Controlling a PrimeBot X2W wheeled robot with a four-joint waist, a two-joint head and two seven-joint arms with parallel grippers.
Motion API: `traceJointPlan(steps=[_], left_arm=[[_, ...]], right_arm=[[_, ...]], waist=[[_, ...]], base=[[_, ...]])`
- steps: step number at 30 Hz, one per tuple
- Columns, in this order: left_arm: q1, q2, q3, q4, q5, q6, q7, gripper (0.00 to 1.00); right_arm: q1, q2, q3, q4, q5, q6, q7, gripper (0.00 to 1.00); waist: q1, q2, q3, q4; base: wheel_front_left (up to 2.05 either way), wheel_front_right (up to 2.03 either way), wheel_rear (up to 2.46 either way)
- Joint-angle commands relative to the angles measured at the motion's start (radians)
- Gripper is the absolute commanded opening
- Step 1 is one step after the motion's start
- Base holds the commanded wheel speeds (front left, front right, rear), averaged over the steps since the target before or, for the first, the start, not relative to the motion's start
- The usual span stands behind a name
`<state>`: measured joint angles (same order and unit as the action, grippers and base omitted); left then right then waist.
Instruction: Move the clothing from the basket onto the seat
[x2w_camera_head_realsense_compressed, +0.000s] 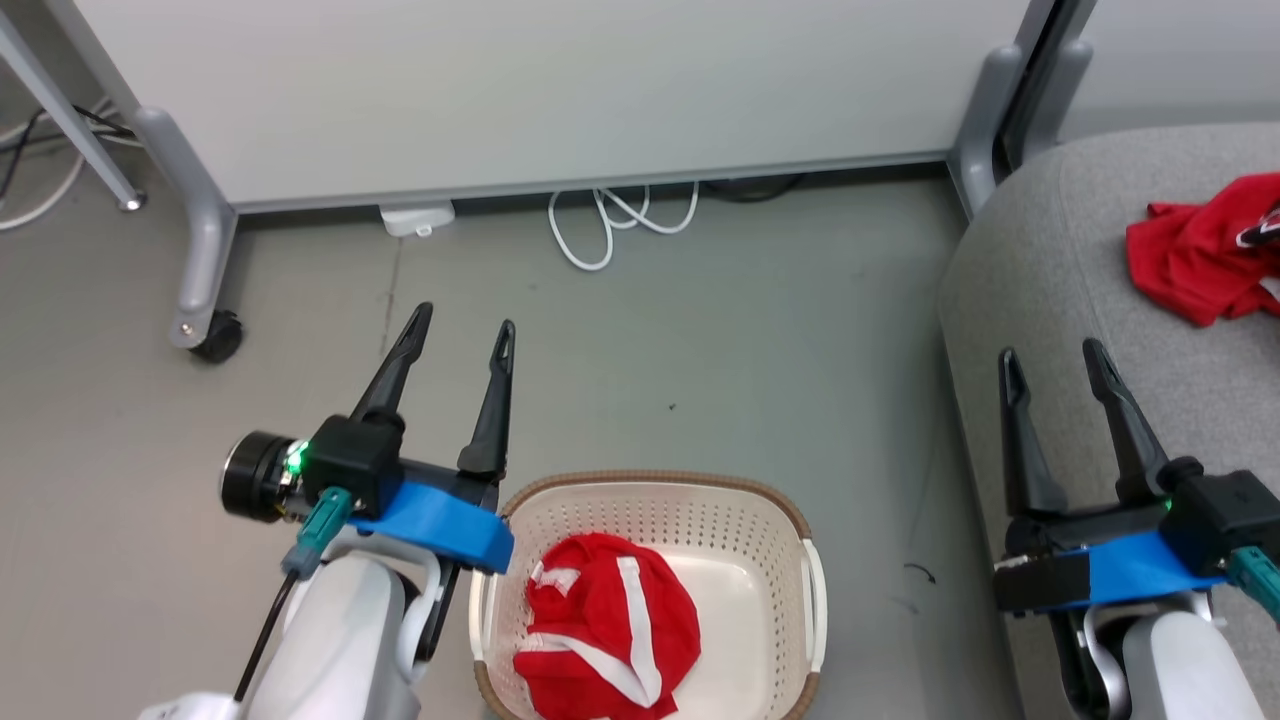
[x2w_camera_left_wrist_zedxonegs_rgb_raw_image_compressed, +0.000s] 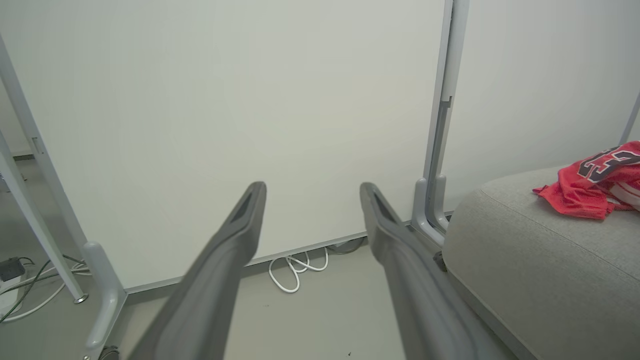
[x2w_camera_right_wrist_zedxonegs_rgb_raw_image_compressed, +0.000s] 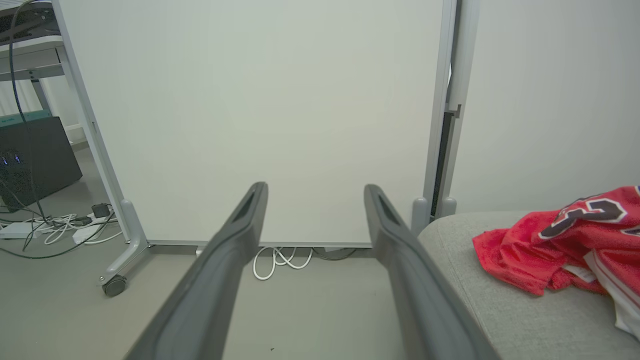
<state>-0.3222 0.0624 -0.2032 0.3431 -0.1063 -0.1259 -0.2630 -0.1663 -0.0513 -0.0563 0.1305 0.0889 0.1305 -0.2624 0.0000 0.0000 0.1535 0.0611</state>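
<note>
Left gripper (x2w_camera_head_realsense_compressed: 466, 318): fingers spread wide and empty, poised above the floor (x2w_camera_head_realsense_compressed: 700, 330) just beside the basket's left rim, tips pointing toward the partition (x2w_camera_head_realsense_compressed: 560, 90).
Right gripper (x2w_camera_head_realsense_compressed: 1050, 350): likewise wide apart with nothing between its fingers, hovering over the near edge of the seat (x2w_camera_head_realsense_compressed: 1060, 250).
Basket (x2w_camera_head_realsense_compressed: 742, 535): cream, perforated and brown-banded, it stands on the floor between the two arms. It holds one crumpled red garment (x2w_camera_head_realsense_compressed: 605, 640) with white stripes, heaped toward the left half. The right part of its bottom is bare.
Seat: a grey cushion to the robot's right. A red jersey (x2w_camera_head_realsense_compressed: 1195, 255) with dark lettering lies bunched on it, well apart from the basket.
Task standing: about half done by the look of it, with one piece on the seat and the other in the basket, not yet lifted.
Risk, the reach: the left wrist sits over the basket's left rim in the head view. A straight drop could strike the rim or wall and shove or tip so light a container.
Risk, the grasp: the cloth is loosely wadded. A shallow pinch may catch only one fold, and the rest could trail, snag the rim and drag the basket along.
Risk, the release: let go too near the seat's rounded edge, the garment could slide to the floor.
Risk, surroundings: a coiled white cable (x2w_camera_head_realsense_compressed: 610, 225) and the partition's castor (x2w_camera_head_realsense_compressed: 215, 335) lie ahead, likely a concern only if the base rolls forward.
</note>
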Motion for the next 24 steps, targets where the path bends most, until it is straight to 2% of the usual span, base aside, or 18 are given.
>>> traceJointPlan(steps=[1, 10, 11, 24], left_arm=[[-0.045, 0.019, -0.024, 0.033, 0.006, -0.005, -0.003, 1.0], [-0.198, 0.079, -0.224, 0.216, -0.027, -0.005, -0.003, 1.0], [-0.198, 0.079, -0.224, 0.216, -0.027, -0.005, -0.003, 1.0], [-0.386, 0.126, -0.579, 0.485, -0.107, -0.005, -0.003, 1.0]], right_arm=[[-0.031, 0.0, 0.007, -0.009, -0.009, 0.0, -0.004, 1.0], [-0.134, -0.025, 0.04, -0.03, -0.013, 0.0, -0.004, 1.0], [-0.134, -0.025, 0.04, -0.03, -0.013, 0.0, -0.004, 1.0], [-0.251, -0.044, 0.075, -0.047, -0.019, 0.0, -0.004, 1.0]], waist=[[0.0, 0.0, 0.038, -0.016], [0.0, 0.0, 0.175, -0.06], [0.0, 0.0, 0.175, -0.06], [0.0, 0.0, 0.352, -0.112]], base=[[0.0, 0.0, 0.0], [0.0, 0.0, 0.0], [0.0, 0.0, 0.0], [0.0, 0.0, 0.0]])
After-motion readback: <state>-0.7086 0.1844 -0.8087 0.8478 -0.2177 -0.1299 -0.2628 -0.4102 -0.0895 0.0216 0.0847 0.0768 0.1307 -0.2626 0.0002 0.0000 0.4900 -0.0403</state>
